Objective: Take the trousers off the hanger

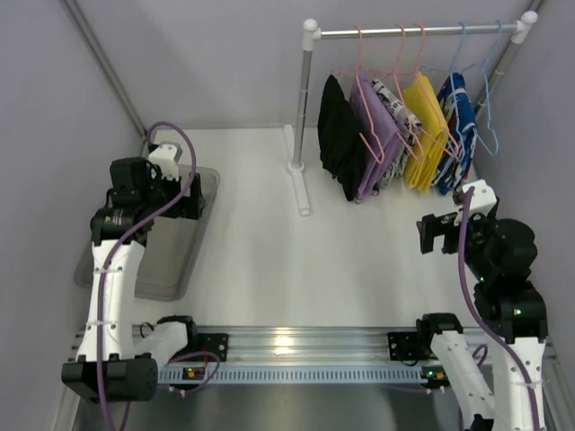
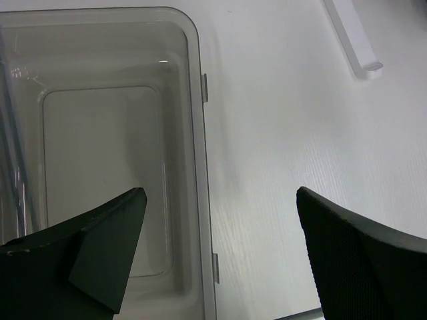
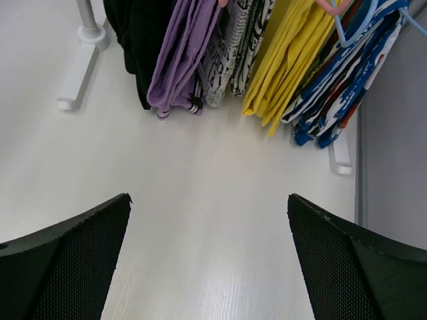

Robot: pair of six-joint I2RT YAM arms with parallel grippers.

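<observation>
The black trousers (image 1: 340, 136) and the lilac trousers (image 1: 377, 135) hang folded on pink hangers (image 1: 364, 63) at the left end of the rail (image 1: 413, 31). In the right wrist view the black pair (image 3: 137, 33) and the lilac pair (image 3: 180, 57) hang at the top left. My right gripper (image 1: 437, 233) is open and empty over the table, well short of the garments; it also shows in the right wrist view (image 3: 208, 200). My left gripper (image 1: 199, 197) is open and empty above the right rim of the clear bin (image 1: 162, 260); it also shows in the left wrist view (image 2: 220, 193).
A black-and-white printed garment (image 1: 397, 121), a yellow garment (image 1: 427, 130) and a blue patterned one (image 1: 456, 130) hang further right on the rail. The rack's white post (image 1: 304, 99) and foot (image 1: 298, 184) stand left of the clothes. Grey walls close both sides.
</observation>
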